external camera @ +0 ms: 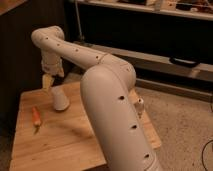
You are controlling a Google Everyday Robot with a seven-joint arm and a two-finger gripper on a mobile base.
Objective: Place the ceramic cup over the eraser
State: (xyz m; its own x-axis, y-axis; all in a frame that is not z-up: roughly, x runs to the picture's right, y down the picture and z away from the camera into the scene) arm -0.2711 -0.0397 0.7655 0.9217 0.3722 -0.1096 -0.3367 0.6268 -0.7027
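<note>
Camera view shows a light wooden table (70,145) with board lines running along its top. It stands on a speckled grey floor (180,120). Behind it is a dark wall, and a long shelf (150,10) runs across the top of the room.

A big white robot arm (110,105) with small dark holes bends over the table. Its gripper (48,81) hangs near the far left edge, pointing down. Its pale fingers (47,81) are apart, with nothing between them.

Just below and to the right of the gripper sits the ceramic cup (60,99). It stands straight up and down on the table, upside down, with the wide end on the wood.

Lower left of the gripper lies an orange carrot (36,116), pointing along the table. A small white bottle (139,105) peeks out far to the right, behind the arm.
</note>
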